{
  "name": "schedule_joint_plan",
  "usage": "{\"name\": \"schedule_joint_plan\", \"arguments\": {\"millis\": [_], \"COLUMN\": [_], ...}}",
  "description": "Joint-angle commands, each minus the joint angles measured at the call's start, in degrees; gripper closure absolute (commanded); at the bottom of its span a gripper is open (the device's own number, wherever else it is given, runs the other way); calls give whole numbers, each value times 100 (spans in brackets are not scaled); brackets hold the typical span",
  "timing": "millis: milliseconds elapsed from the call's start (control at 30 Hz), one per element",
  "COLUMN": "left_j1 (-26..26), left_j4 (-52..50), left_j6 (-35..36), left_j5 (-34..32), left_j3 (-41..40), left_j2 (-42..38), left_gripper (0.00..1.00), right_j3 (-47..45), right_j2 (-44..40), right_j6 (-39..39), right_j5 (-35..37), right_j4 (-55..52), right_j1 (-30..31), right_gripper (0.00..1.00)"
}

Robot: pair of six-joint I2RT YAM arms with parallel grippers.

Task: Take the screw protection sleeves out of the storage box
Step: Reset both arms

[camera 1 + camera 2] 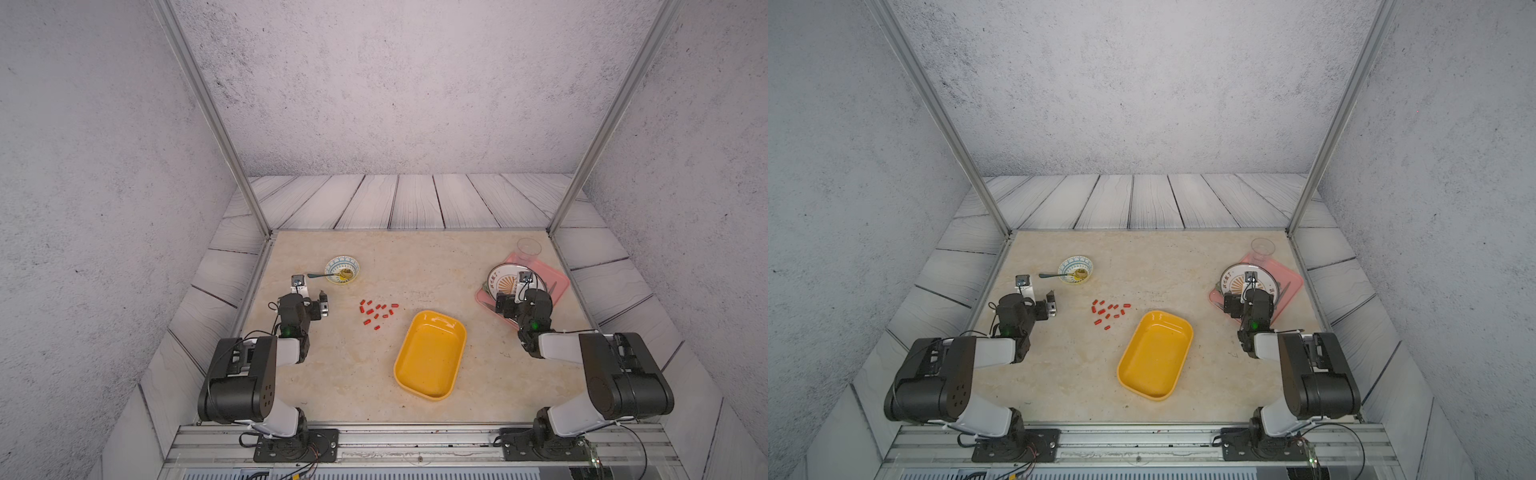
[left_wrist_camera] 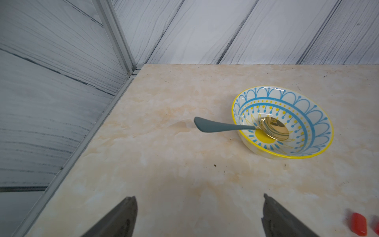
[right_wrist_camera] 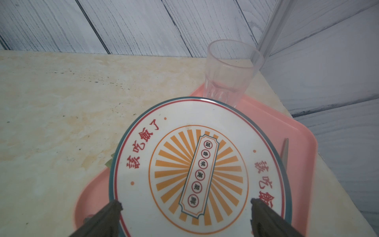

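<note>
Sleeves (image 1: 377, 312) first: about a dozen little red ones lie in a loose bunch on the bare table (image 1: 353, 374), outside the yellow box (image 1: 430, 355) and just off its far left corner. The box sits around the middle of the table, turned a bit askew.

My left gripper (image 1: 323, 306) is just left of the bunch, jaws spread wide with nothing between them. In the left wrist view a sleeve shows in the lower right corner. A patterned bowl (image 1: 342, 270) with a spoon (image 2: 221, 126) in it sits a little farther back.

My right gripper (image 3: 185, 205) is well off on the right, also spread wide and holding nothing. It's over a round plate (image 3: 194, 164) on a pink tray (image 3: 297, 143). A clear glass (image 3: 231, 69) stands at the tray's far corner.
</note>
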Motion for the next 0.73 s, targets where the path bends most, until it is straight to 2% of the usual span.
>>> {"name": "schedule_joint_plan", "arguments": {"millis": [0, 700], "left_j1": [-3, -1], "left_j4": [-356, -356], "left_j6": [53, 58], "left_j5": [84, 64], "left_j3": [324, 324], "left_j2": [51, 43], "left_gripper": [2, 2], "right_j3": [62, 64], "right_j2": [45, 52], "right_j6": [71, 72], "right_j5": [-62, -62], "right_j4": [29, 38], "right_j1": [-29, -30], "right_gripper": [0, 0]}}
